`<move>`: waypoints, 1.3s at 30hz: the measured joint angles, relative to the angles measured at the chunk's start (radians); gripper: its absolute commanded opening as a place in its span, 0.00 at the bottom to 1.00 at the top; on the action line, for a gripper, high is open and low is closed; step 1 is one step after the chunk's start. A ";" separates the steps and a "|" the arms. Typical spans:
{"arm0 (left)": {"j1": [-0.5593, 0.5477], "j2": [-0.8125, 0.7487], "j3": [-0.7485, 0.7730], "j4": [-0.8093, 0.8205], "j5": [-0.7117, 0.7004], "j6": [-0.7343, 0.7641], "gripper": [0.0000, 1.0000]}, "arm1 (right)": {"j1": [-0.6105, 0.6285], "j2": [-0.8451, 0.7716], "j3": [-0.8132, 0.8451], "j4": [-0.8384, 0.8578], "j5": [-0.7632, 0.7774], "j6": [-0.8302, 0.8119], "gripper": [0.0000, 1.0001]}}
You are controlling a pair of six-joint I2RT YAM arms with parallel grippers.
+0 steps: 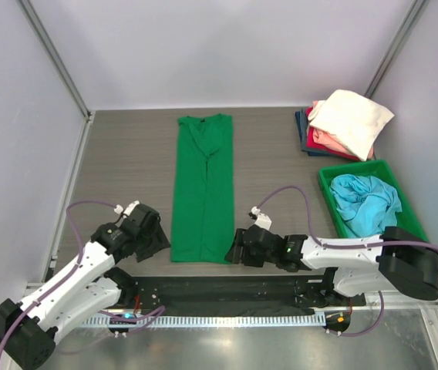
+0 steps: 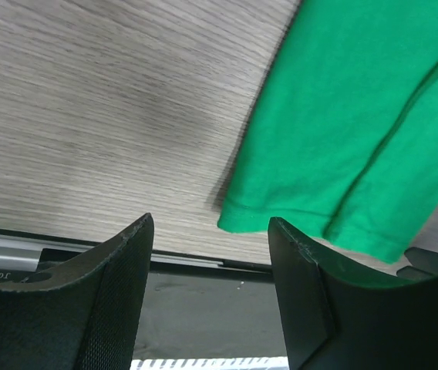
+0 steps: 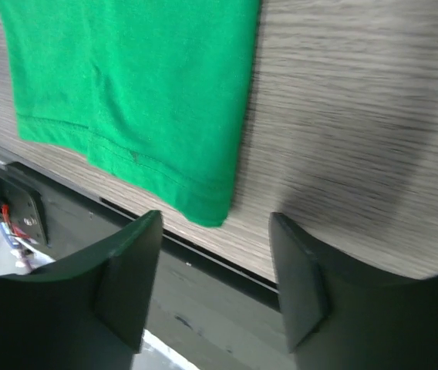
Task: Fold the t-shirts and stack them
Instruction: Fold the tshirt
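Note:
A bright green V-neck t-shirt (image 1: 203, 185) lies flat on the table, folded lengthwise into a narrow strip, hem toward me. My left gripper (image 1: 154, 235) is open and empty just left of the hem's near left corner (image 2: 238, 220). My right gripper (image 1: 237, 248) is open and empty just right of the hem's near right corner (image 3: 207, 212). A cream t-shirt (image 1: 352, 119) tops a folded stack with a pink-red one (image 1: 325, 142) and a navy one (image 1: 303, 126) at the back right. A light blue t-shirt (image 1: 365, 200) lies crumpled in the green bin (image 1: 329, 193).
The green plastic bin stands at the right side of the table, next to the right arm. The table's near edge and a black base strip (image 1: 227, 291) lie just below the shirt's hem. Grey walls enclose the table on three sides.

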 measured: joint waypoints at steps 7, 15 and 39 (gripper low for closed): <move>-0.016 0.040 -0.047 0.067 -0.003 -0.034 0.57 | 0.005 0.077 0.000 0.097 -0.024 0.022 0.37; -0.046 0.026 -0.120 0.110 0.024 -0.065 0.53 | 0.006 0.086 -0.006 0.101 -0.024 0.022 0.28; -0.204 0.087 -0.129 0.210 0.017 -0.145 0.00 | -0.001 0.039 -0.048 0.085 -0.027 0.018 0.01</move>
